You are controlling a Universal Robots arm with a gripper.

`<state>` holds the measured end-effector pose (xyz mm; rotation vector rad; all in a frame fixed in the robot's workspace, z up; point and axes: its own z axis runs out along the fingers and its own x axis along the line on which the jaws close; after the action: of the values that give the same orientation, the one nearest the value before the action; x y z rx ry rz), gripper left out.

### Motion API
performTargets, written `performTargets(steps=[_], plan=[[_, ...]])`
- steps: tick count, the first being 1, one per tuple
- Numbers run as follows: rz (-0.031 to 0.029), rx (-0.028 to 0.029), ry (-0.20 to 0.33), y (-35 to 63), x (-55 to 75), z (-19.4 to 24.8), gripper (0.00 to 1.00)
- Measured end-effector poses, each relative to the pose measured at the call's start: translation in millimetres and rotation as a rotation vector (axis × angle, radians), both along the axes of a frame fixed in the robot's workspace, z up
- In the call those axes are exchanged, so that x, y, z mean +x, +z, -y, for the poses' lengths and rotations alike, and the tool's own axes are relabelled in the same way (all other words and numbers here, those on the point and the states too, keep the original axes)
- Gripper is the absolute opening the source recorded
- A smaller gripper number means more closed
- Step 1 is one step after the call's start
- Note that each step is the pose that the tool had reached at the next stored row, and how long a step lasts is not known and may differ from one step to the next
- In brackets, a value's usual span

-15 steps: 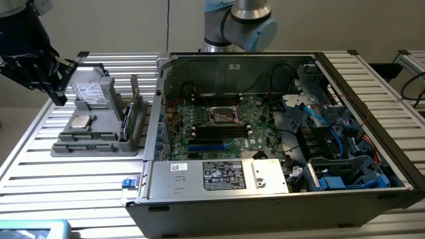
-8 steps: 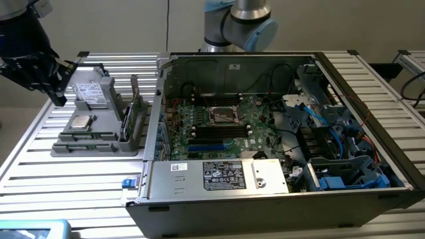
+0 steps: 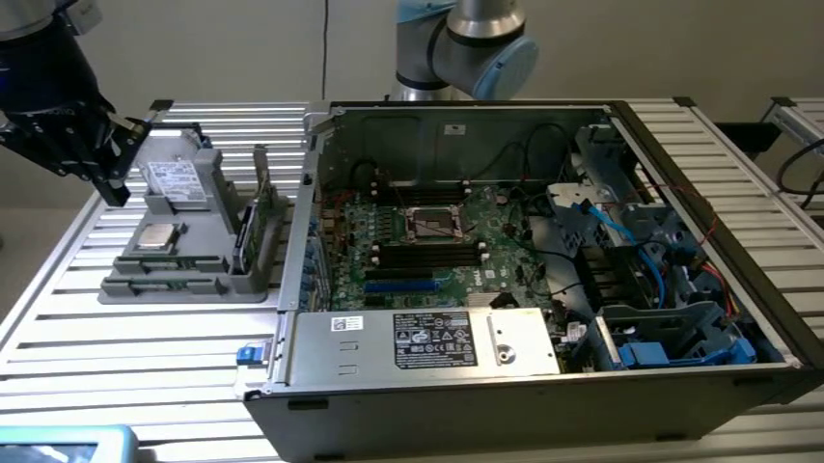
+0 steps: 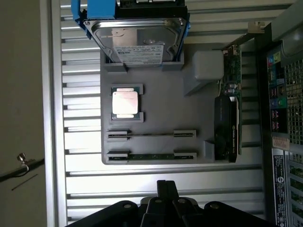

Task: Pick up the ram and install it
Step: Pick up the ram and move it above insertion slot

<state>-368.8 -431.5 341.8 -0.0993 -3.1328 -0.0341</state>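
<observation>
My pincer (image 4: 165, 183), fingers together and empty, hangs above the slim green ram stick (image 4: 151, 155), which lies edge-up in the nearest slot of the grey holder tray (image 4: 161, 113). I'd spread the fingers, centre them along its length and descend squarely.

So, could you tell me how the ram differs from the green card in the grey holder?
The ram is a slim, low stick; the card is bulkier and carries a black cover. The ram runs crosswise to the card. Both are green boards set on edge in the grey holder.
</observation>
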Motion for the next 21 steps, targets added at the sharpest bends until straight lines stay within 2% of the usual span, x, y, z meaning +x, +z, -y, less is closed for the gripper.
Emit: performTargets(steps=[6, 7, 21], plan=[[0.0, 0.0, 0.001, -0.1, -0.1, -0.1, 0.11], [0.0001, 0.0, 0.014, -0.2, -0.1, -0.3, 0.11], [0.0, 0.0, 0.269, -2.9, -0.1, -0.3, 0.11]])
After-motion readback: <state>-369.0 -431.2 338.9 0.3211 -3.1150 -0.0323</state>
